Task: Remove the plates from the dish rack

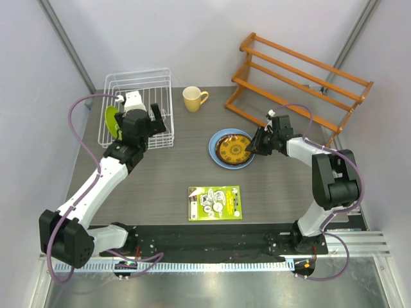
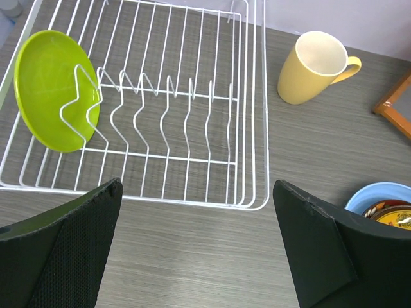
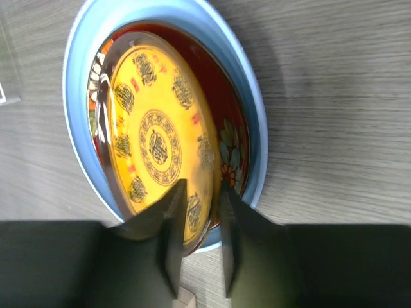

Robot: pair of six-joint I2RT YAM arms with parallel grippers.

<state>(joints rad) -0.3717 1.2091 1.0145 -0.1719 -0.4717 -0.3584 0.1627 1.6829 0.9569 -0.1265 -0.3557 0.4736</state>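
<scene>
**Reviewer:** State of your right tool at this entry?

**Me:** My right gripper (image 3: 198,192) was pinched on the near rim of the yellow patterned plate (image 3: 157,147), with a finger on each face of the rim. That plate lay on the dark red plate (image 3: 221,96), which lay in the light blue plate (image 3: 160,14). All three were stacked on the table (image 3: 334,77), well apart from the dish rack (image 1: 138,78). I could not tell whether the held edge was fully down.

**Reviewer:** How should the release go?

**Me:** My judgement: settle the rim onto the red plate first. Part the fingers (image 3: 170,224) only slightly, then back out low and away from the stack, so that neither pad drags the plate off centre.

**Reviewer:** And the left?

**Me:** My left gripper (image 2: 197,192) was spread wide, holding nothing, above the rack's near wall. The lime green plate (image 2: 48,83) stood upright between the tines at the rack's left end, and it was the only plate I saw in there. Plan: come down over its top rim with one finger on each face. Lift it straight up clear of the tines before swinging toward the stack. The yellow mug (image 2: 308,70) stood near the rack's right wall, so I would route the arm wide of it.
</scene>
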